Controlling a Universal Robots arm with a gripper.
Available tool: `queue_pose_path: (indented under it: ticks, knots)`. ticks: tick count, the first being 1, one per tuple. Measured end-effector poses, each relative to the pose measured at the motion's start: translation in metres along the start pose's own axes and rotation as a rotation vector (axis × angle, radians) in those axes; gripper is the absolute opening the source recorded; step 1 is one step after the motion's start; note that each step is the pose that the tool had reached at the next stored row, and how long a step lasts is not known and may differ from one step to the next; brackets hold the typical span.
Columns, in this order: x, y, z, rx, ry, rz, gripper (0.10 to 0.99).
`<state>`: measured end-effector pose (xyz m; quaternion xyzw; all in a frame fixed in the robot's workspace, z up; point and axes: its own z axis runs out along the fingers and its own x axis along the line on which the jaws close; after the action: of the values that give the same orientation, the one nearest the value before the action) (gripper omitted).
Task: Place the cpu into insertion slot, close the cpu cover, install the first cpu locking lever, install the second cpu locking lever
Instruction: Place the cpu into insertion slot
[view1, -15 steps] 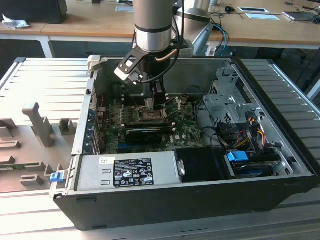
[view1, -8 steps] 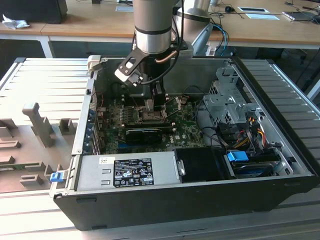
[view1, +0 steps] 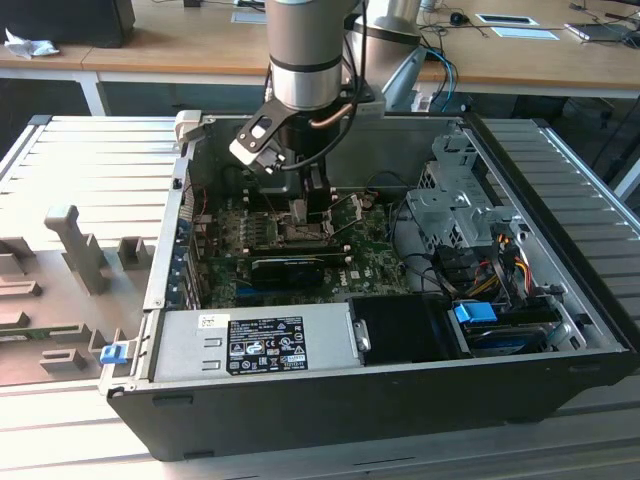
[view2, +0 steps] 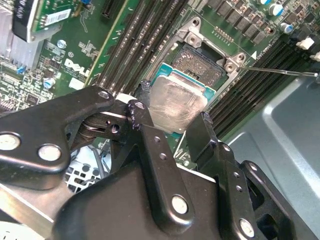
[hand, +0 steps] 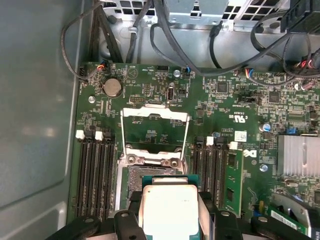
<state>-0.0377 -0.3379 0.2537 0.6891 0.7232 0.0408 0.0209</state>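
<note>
In the exterior view the arm (view1: 303, 50) drops nearly straight down into an open computer case (view1: 330, 410) that lies on a ribbed metal surface (view1: 60, 160). Its end effector (view1: 305, 212) hangs low over the green motherboard (view1: 370, 255), toward the far wall of the case, but what it carries is hard to make out from there. The second wrist view gives the grip: the two black fingers (view2: 145, 117) are closed partway onto opposite edges of the cpu (view2: 175, 100), which sits clamped between them with its silvery top facing the camera, slightly tilted. It is held above and just beside the open socket (view2: 200, 62), not seated in it. A thin metal lever (view2: 280, 71) sticks out past the socket's corner. The first wrist view adds the cpu cover (hand: 155, 112), swung up and open on its hinge beyond the socket, with thin wire levers (hand: 187, 132) raised along its sides. There the cpu shows over the near edge of the socket, between rows of black memory slots (hand: 92, 175).
</note>
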Motion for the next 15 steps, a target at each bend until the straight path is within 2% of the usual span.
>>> queue_pose_path:
  ticks: [15]
  knots:
    - [0.0013, -0.0010, 0.0089, 0.000, 0.0006, 0.009, 0.529]
